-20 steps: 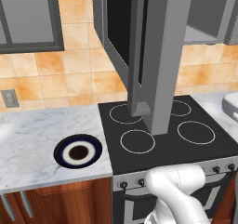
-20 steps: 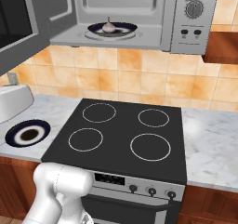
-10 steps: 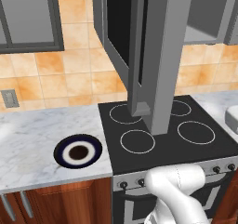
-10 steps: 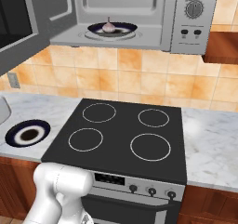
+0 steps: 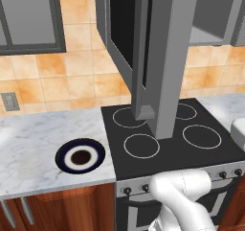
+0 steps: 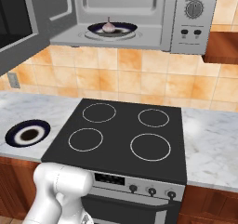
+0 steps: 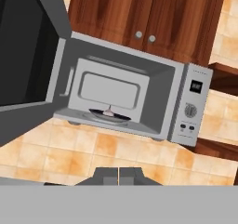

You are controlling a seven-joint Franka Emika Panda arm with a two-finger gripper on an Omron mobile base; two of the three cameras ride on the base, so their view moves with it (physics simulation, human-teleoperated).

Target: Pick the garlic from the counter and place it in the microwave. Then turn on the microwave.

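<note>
One garlic lies on one dish inside the open microwave. One blue plate sits on the counter. The gripper is closed and holds nothing.

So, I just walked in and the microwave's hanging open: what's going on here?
The garlic already sits on a dark plate inside the microwave, whose door is wide open. The gripper is shut, holds nothing, and faces the microwave from below. A second plate lies on the counter beside the stovetop. Closing the door and switching on remain.
</note>
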